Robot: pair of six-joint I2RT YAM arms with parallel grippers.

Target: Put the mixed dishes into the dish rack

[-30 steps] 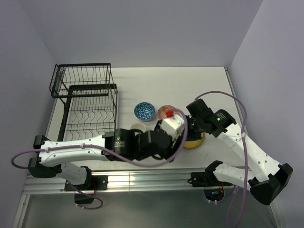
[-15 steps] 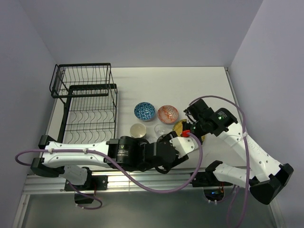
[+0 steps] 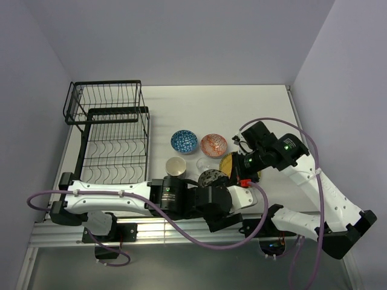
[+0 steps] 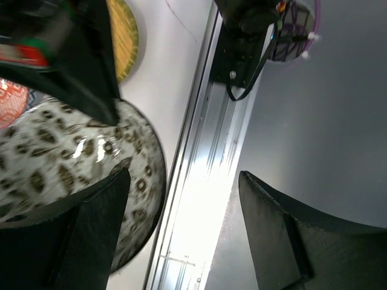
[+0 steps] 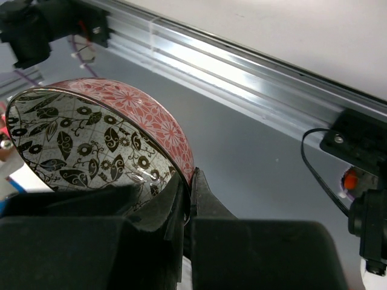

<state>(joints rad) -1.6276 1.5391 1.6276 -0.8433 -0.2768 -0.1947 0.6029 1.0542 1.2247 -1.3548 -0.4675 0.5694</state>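
The grey-green leaf-patterned bowl [image 3: 211, 179], red on the outside [image 5: 158, 109], is tilted near the table's front edge, and my right gripper [image 5: 190, 175] is shut on its rim. My left gripper [image 4: 184, 229] is open beside it. One of its fingers [image 4: 91, 235] lies across the bowl [image 4: 72, 157], and the bowl's edge reaches into the gap. The blue bowl [image 3: 184, 141], orange-red bowl [image 3: 213, 145], mug [image 3: 176, 166], a clear glass [image 3: 205, 164] and the yellow plate [image 3: 231, 163] stand mid-table. The black dish rack [image 3: 112, 136] is at the left and holds nothing.
The metal rail [image 3: 181, 226] of the table's front edge runs just below both grippers, with the floor beyond it. The right arm's purple cable [image 3: 272, 121] loops above the plate. Walls close in on the left, back and right.
My left wrist has swung from over the bowls down toward the front edge, uncovering the glass and the grey-green bowl. Its jaws stand wider. The right gripper shifted slightly.
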